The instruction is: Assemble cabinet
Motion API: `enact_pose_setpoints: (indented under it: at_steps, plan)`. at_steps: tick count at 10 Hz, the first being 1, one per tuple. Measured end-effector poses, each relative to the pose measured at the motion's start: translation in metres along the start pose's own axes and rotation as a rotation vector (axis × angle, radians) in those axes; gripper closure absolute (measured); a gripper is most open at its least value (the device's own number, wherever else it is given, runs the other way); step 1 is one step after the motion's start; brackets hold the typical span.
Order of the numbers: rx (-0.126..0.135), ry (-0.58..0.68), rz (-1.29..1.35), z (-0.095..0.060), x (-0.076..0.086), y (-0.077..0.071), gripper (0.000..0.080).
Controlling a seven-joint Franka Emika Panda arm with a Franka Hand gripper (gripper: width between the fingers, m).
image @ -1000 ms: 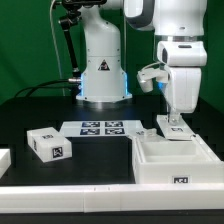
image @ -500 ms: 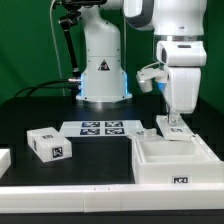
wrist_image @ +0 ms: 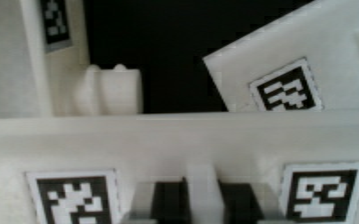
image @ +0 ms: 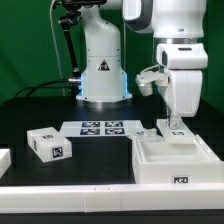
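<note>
The cabinet (image: 176,162) sits lower right on the counter (image: 105,160); the tool (image: 173,127) holds a separate white piece at its rear edge.

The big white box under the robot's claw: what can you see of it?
The cabinet is a large white, plastic-looking box lying open side up on the black table, at the exterior view's right. Raised walls frame its hollow inside; a black-and-white tag marks its front face. The claw hangs at its rear edge, holding a separate white piece.
</note>
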State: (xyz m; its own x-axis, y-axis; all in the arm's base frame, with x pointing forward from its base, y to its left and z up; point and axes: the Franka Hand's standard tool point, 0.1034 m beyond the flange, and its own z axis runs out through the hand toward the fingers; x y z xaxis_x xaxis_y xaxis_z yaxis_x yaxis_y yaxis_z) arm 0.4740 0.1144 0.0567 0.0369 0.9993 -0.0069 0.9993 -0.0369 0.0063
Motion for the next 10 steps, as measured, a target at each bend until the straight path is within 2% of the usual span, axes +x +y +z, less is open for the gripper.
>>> enact_pose_setpoints:
  at_steps: [3, 6, 10]
  plan:
    - [0.004, -0.003, -0.005, 0.0, -0.001, 0.002, 0.0729]
    - [-0.002, -0.003, 0.006, -0.001, 0.001, 0.031, 0.0729]
    - [-0.021, 0.007, 0.01, 0.0, -0.001, 0.054, 0.0729]
